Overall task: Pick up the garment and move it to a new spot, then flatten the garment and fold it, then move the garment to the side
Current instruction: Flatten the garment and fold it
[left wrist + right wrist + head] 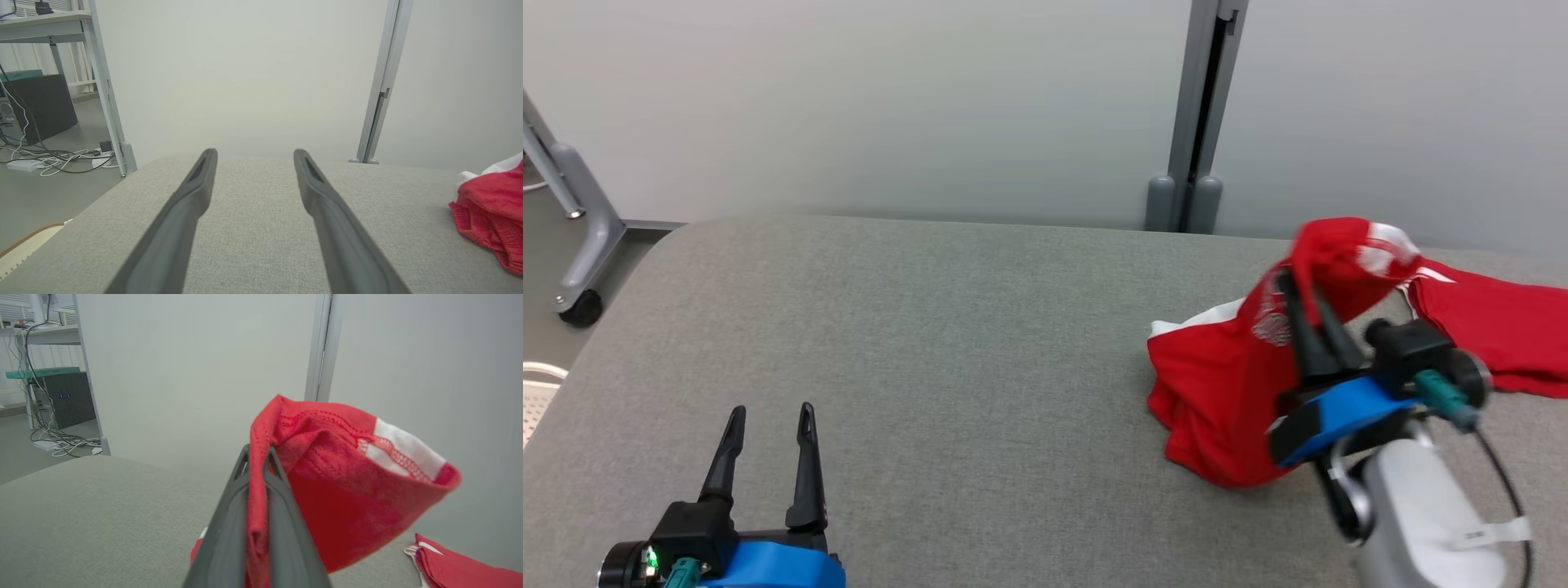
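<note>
Red garment [1217, 392] pinched and lifted, mid-right of head view.
White trim on the garment; it sits on the grey padded table [931, 343], one fold raised off the surface, rest slumped on it. Right gripper [1303, 282] clamped tight on that raised fold, cloth sandwiched between both fingers in right wrist view. More red cloth at far right edge, same piece or not unclear. Left gripper [772, 412] at lower left, fingers spread wide, holding nothing, well apart from garment. Grey post [1201, 114] at top, behind table.
</note>
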Controlling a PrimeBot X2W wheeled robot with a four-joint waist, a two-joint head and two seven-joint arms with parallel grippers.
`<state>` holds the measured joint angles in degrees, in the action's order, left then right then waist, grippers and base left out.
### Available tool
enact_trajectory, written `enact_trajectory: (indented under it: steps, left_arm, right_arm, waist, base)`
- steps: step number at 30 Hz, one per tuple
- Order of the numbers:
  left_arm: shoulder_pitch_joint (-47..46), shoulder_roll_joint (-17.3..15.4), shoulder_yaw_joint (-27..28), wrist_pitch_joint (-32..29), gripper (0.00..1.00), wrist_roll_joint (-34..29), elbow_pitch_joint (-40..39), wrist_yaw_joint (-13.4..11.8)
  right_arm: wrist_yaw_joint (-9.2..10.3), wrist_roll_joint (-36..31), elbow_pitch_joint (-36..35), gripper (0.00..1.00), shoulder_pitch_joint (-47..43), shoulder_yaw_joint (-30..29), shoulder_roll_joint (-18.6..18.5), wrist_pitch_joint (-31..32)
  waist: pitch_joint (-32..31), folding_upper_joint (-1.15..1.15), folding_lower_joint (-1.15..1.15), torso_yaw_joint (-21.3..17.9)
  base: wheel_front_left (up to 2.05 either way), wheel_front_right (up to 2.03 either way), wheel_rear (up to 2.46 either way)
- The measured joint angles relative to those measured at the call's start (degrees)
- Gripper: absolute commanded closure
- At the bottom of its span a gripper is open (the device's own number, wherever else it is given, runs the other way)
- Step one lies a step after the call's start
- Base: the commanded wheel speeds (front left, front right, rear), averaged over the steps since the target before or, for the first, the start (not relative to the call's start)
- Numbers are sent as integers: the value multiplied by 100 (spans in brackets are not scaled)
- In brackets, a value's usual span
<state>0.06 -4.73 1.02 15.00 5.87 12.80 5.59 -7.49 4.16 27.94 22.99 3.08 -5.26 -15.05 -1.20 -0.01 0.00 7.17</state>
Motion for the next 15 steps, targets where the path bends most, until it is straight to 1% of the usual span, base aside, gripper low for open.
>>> enact_trajectory:
  steps: [3,7,10,15]
  left_arm:
    - [29,19,-2,0,0,1,-2,0]
    - [45,45,-14,0,0,9,11,1]
    - [44,52,-15,0,0,10,36,5]
    - [20,62,-31,-1,0,16,99,25]
  right_arm:
    - [0,201,-114,100,9,682,156,10]
    - [0,534,9,100,44,1560,227,41]
    - [0,1141,101,100,67,2318,237,38]
    - [0,1916,299,100,287,3435,237,25]
  waist:
    - [-9,0,0,91]
    - [-4,0,0,255]
    - [10,0,0,397]
    - [94,0,0,559]
  base:
    - [0,0,0]
    - [0,0,0]
    - [0,0,0]
    - [0,0,0]
